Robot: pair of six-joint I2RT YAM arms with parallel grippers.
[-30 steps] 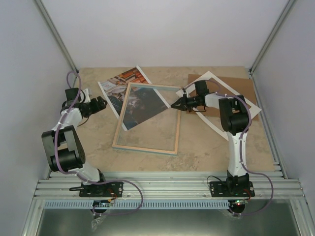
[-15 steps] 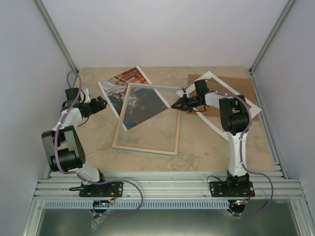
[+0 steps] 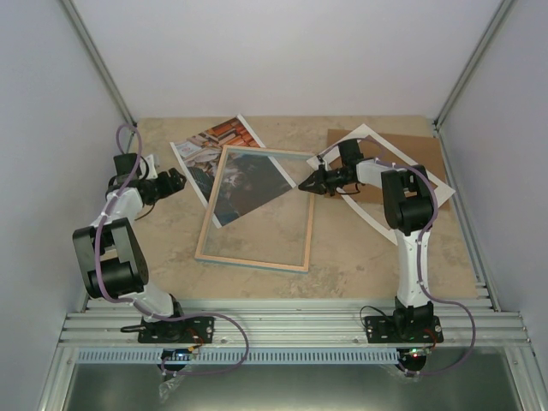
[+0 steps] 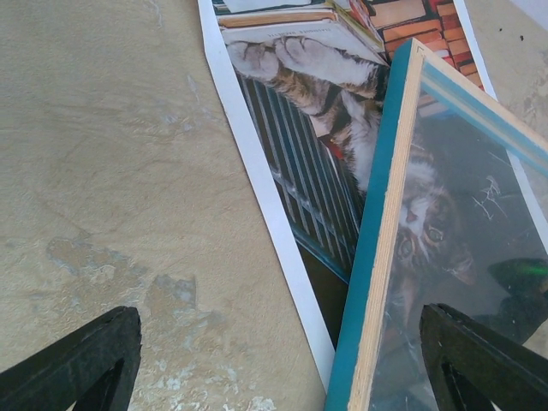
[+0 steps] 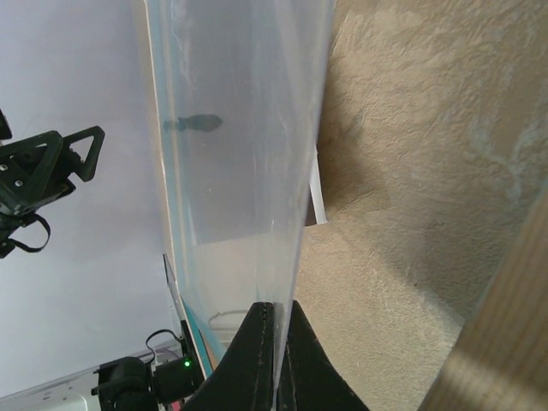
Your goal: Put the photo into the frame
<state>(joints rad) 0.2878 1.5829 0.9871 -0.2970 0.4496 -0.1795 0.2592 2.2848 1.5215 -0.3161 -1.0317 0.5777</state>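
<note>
The photo [image 3: 211,144], a white-bordered print of a tabby cat and orange-red books, lies flat at the table's back left, and the frame [image 3: 253,259] covers its lower right part. In the left wrist view the frame's turquoise and wood edge [image 4: 384,240] rests on the photo [image 4: 300,103]. My left gripper [image 3: 176,181] hovers just left of the photo, jaws wide open [image 4: 282,368]. My right gripper [image 3: 307,181] is at the frame's right side near the far corner, shut [image 5: 274,310] on the thin clear pane [image 5: 240,128].
A white mat board [image 3: 431,186] lies at the back right with a brown backing board [image 3: 414,145] beneath it, under my right arm. Grey walls close in the table on three sides. The arm bases stand on the metal rail [image 3: 291,325] at the near edge.
</note>
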